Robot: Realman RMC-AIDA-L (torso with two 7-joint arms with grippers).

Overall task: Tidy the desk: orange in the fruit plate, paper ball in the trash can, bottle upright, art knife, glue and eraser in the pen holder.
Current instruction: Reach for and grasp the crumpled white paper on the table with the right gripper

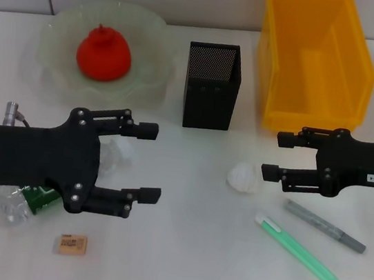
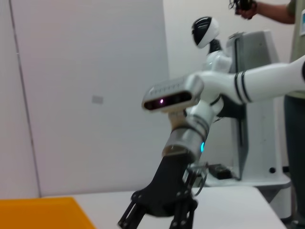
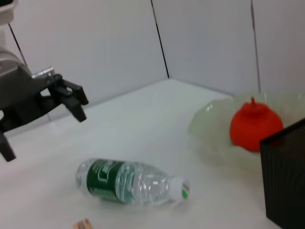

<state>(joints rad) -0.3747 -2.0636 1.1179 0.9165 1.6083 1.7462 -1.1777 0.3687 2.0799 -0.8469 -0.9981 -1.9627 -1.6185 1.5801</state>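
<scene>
The orange (image 1: 103, 54) sits in the pale green fruit plate (image 1: 52, 83) at the back left. The clear bottle (image 3: 128, 183) lies on its side, partly hidden under my left gripper (image 1: 147, 163), which hovers open above it. The white paper ball (image 1: 246, 178) rests mid-table, just beside the lower finger of my open right gripper (image 1: 277, 155). A green art knife (image 1: 297, 251) and a grey glue stick (image 1: 325, 225) lie at the front right. The small tan eraser (image 1: 70, 244) lies near the front left. The black mesh pen holder (image 1: 212, 84) stands at the back centre.
The yellow trash can (image 1: 312, 95) stands at the back right, beside the pen holder and behind my right gripper. In the left wrist view its orange corner (image 2: 43, 212) shows low down, with my right arm beyond it. A wall runs behind the table.
</scene>
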